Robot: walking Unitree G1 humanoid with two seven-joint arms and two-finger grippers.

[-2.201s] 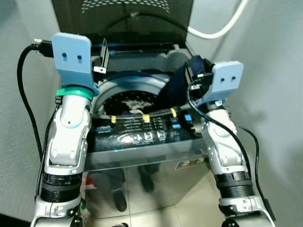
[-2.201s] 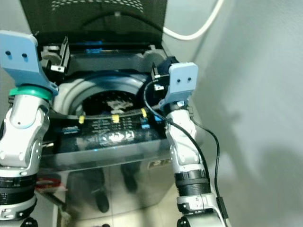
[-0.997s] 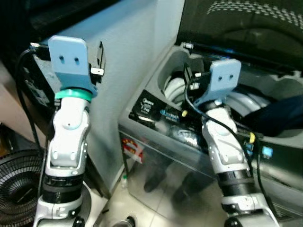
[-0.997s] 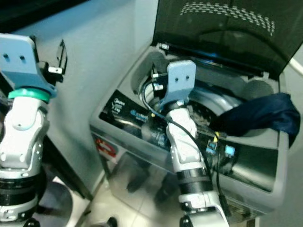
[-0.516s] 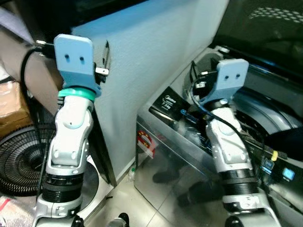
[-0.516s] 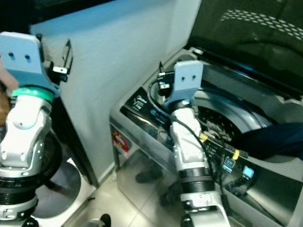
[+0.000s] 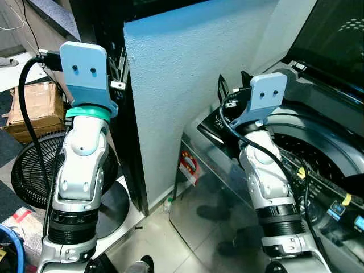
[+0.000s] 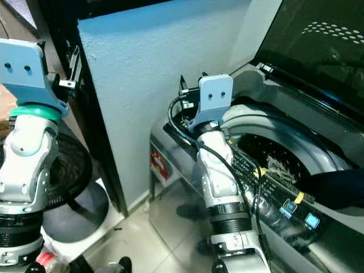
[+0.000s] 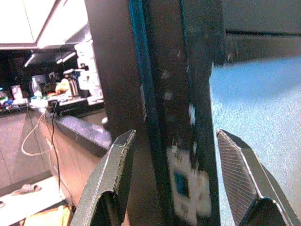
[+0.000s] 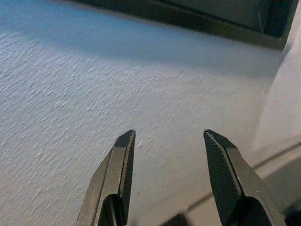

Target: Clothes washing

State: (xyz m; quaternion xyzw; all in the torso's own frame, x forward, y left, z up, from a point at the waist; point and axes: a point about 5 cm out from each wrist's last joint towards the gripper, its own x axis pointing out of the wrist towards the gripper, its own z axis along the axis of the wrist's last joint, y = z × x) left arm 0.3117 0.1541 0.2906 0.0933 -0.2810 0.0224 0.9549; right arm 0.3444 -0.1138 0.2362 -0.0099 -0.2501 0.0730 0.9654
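A grey top-loading washing machine (image 8: 187, 187) stands at the right with its dark lid (image 8: 318, 51) raised and the drum (image 8: 284, 159) open. A dark blue garment (image 8: 341, 190) lies over the machine's rim at the far right edge. My left gripper (image 9: 174, 134) is held up at the left, open and empty, facing a dark door frame. My right gripper (image 10: 168, 134) is raised by the machine's left corner, open and empty, facing the textured wall.
A pale textured wall (image 7: 193, 74) juts out between the two arms. Left of it runs a dark upright frame (image 7: 133, 142). On the floor at the left are a black fan (image 7: 28, 170) and a cardboard box (image 7: 34, 108).
The whole view has swung to the left, so the washing machine now sits at the picture's right edge. Both grippers stay raised and open; the garment remains on the rim.
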